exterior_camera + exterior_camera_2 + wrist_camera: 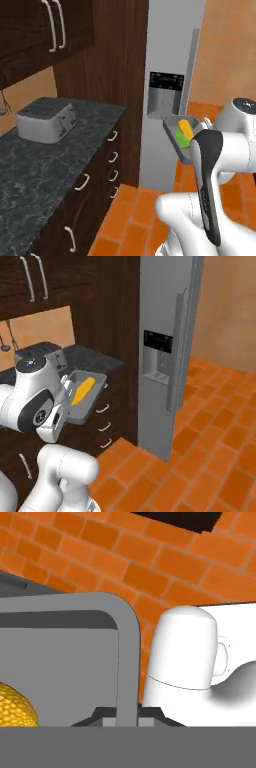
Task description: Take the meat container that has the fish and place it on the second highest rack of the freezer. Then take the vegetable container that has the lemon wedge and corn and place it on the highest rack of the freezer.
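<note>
Left of the freezer [170, 75] sits a toaster [46, 119] on the dark counter [35, 165]; the freezer door looks open. The tray [85, 392] with the corn [82, 391] and the green lemon wedge [182, 141] hangs in the air, tilted, in front of the freezer; I think it should go slow and level so nothing rolls out. The gripper [127, 717] is pinched tight on the tray's rim.

The grey vegetable container [85, 397] hangs tilted in the air, corn [82, 391] and green lemon wedge [183, 141] inside; the freezer [167, 356] stands open at its 3 o'clock.
</note>
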Robot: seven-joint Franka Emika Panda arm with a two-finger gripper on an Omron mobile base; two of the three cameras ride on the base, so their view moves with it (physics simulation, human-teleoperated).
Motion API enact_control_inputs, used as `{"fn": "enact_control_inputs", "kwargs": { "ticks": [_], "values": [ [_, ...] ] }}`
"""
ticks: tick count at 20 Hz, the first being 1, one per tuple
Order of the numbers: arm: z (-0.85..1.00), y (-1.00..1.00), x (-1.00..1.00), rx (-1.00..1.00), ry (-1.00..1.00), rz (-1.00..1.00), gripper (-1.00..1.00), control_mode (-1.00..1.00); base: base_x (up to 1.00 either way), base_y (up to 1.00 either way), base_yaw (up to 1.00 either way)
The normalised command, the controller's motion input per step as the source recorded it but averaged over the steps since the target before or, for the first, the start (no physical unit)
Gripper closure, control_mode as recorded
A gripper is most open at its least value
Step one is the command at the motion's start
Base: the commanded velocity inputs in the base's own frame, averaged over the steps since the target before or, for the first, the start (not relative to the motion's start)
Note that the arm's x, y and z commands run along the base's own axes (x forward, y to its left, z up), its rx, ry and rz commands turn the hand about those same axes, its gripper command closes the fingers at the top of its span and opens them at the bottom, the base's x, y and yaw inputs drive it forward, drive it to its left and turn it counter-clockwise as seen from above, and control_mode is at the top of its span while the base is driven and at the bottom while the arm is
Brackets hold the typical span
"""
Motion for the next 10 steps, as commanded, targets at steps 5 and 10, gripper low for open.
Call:
{"fn": "enact_control_inputs", "kwargs": {
  "ticks": [5,10],
  "values": [
    [0.00,0.00,0.00,0.00,0.00,0.00,1.00,1.00,-0.16,0.05,-0.99],
    [0.00,0.00,0.00,0.00,0.00,0.00,1.00,1.00,-0.04,0.02,-0.91]
  ]
}}
